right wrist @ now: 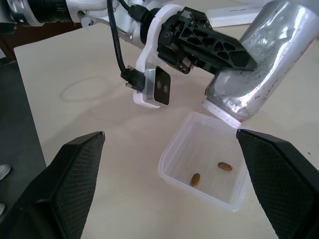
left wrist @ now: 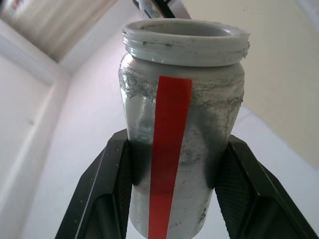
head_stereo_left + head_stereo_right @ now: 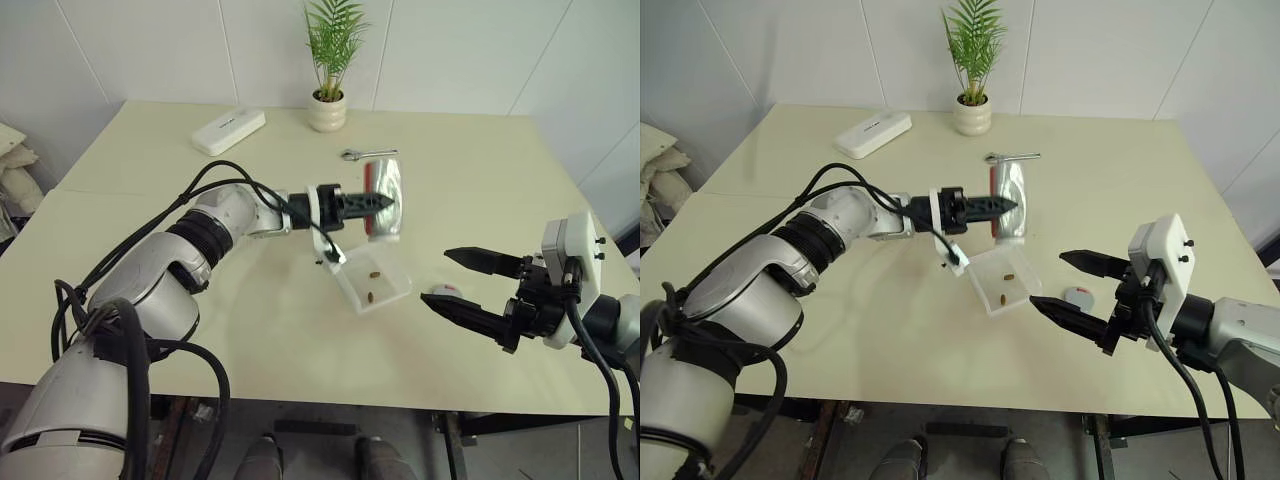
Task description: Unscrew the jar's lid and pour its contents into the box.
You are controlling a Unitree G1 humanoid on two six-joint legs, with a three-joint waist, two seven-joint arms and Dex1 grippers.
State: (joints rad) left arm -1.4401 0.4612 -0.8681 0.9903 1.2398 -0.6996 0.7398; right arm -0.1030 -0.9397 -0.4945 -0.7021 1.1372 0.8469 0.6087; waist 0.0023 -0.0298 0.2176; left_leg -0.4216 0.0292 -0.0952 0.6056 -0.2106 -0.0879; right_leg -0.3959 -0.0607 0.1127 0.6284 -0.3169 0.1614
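Left gripper is clamping the jar round its body, fingers pressing in from both sides of the silvery label with the red stripe. Jar is sitting inverted and tilted in the grip, open threaded mouth pointing down at the box, mouth hanging just above the box's far rim, just below the left fingertips. No cap on the jar.

Box is lying on the table between the two grippers, directly under the left one, just ahead of the right one. Contents are resting inside the box: two small brown pellets on the clear floor, near each other but apart.

Right gripper is hovering spread wide with nothing between its fingers, pointing toward the box, close to it but not touching. Lid is lying flat on the table under the gap between the right fingers, just beside the box, small red mark showing on top.

Beyond the left gripper, a metal wrench-like tool is lying on the table just behind the jar. Farther back, a white oblong case and a potted plant are standing near the wall, well away from both hands.
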